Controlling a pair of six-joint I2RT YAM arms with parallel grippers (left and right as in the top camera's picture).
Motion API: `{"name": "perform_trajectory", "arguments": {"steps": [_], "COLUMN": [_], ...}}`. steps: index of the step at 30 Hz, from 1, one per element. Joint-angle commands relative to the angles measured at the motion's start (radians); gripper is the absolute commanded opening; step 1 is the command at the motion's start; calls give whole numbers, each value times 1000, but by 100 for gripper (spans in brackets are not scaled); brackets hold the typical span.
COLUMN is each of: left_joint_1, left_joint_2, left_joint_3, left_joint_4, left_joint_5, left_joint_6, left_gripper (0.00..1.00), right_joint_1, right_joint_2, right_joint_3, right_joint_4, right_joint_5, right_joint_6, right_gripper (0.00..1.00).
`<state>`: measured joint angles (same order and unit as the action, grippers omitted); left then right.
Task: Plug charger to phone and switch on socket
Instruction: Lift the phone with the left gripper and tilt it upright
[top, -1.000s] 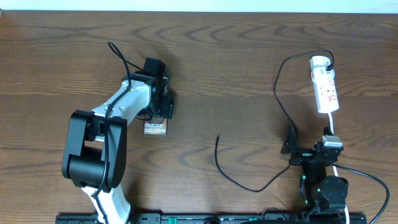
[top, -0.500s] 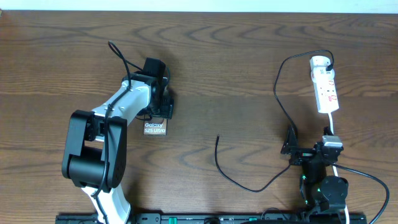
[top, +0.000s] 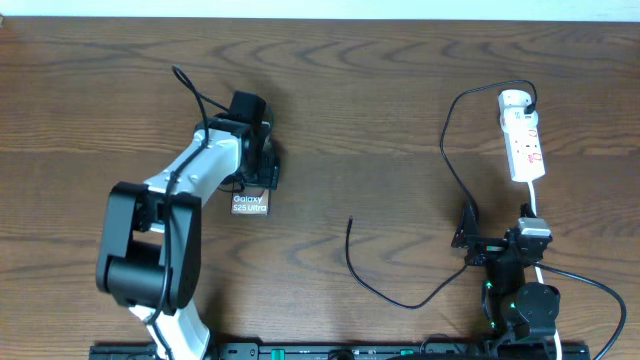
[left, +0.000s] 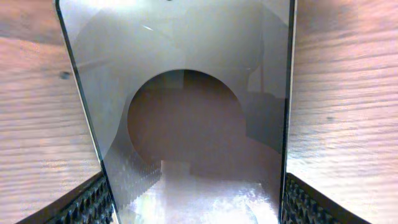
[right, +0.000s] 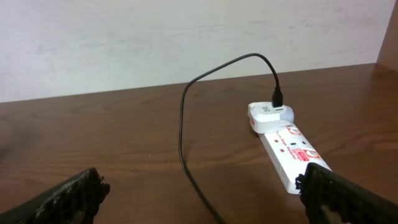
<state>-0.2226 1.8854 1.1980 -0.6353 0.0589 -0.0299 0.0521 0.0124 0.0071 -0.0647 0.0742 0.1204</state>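
The phone (top: 249, 205), dark with white lettering, is left of centre. My left gripper (top: 257, 176) is over its far end. In the left wrist view the phone (left: 186, 112) fills the gap and both fingers (left: 93, 202) press its long edges, so the gripper is shut on it. The charger (top: 400, 303), a thin black cable, runs from the white socket (top: 522, 135) in a loop to a free tip (top: 350, 221) mid-table. My right gripper (top: 468, 232) stands open and empty near the front right, facing the socket (right: 289, 152) and the cable (right: 181, 124).
The socket's white cord (top: 537, 205) runs down past the right arm's base (top: 520, 300). The left arm's white links (top: 190, 175) cross the table's left side. A pale wall (right: 186, 37) stands behind the table's far edge.
The left arm's elbow has shifted a little to the left and the phone has edged slightly upward. The right arm and the cable are still.
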Motion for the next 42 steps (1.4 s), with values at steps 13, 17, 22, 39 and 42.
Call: {"name": "perform_trajectory", "arguments": {"steps": [13, 17, 22, 39, 42], "left_joint_1": [3, 9, 63, 307, 307], "left_joint_2": [-299, -347, -373, -372, -372], "left_joint_3": [18, 18, 19, 20, 20], "left_joint_4": [-6, -6, -6, -6, -6], "left_joint_5": [20, 138, 314, 988, 993], "left_joint_6": [-140, -210, -381, -990, -1104], "left_gripper": [8, 7, 7, 8, 7], "right_joint_1": [8, 8, 8, 8, 8], "right_joint_2": [-6, -6, -6, -6, -6], "right_joint_3": [-2, -2, -2, -2, -2], "right_joint_4": [-5, -5, -5, -5, -5], "right_joint_5": [-4, -5, -4, -4, -4], "right_joint_6": [-14, -13, -13, -14, -14], "right_gripper": [99, 99, 99, 99, 99]}}
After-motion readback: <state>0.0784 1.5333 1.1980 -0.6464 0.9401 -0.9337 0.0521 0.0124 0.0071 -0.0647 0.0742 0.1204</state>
